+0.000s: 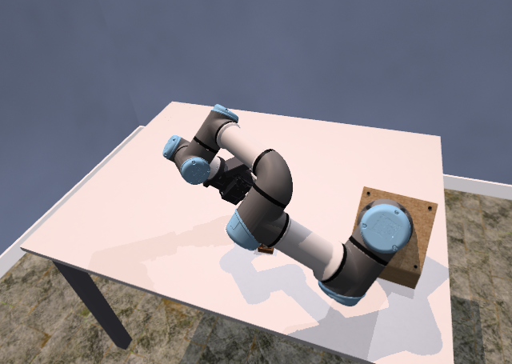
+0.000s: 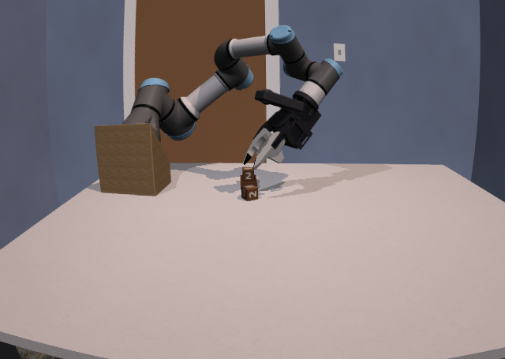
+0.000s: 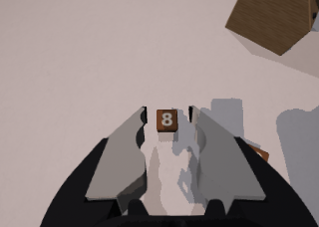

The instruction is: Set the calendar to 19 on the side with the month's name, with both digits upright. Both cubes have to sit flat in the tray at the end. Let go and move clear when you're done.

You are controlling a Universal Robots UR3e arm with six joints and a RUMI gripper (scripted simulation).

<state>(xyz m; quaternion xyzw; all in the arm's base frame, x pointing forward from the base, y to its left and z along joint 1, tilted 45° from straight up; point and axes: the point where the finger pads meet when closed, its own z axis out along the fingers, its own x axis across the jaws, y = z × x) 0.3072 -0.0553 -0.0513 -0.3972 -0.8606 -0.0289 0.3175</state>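
A brown cube lies on the table in front of the tray in the exterior view. It has 8 on top; one side shows a 2 turned sideways. A second brown cube sits in the tray, with an upright 2 facing the exterior camera. The month side and the other digits cannot be read. My gripper is partly open and empty, tilted, above the cubes. In the wrist view the 8 cube shows between the fingertips, below them. The tray is mostly hidden by the right finger there.
The wooden base block stands at the right in the top view. The arm's elbow covers much of the tray area in that view. The table extends around the cubes.
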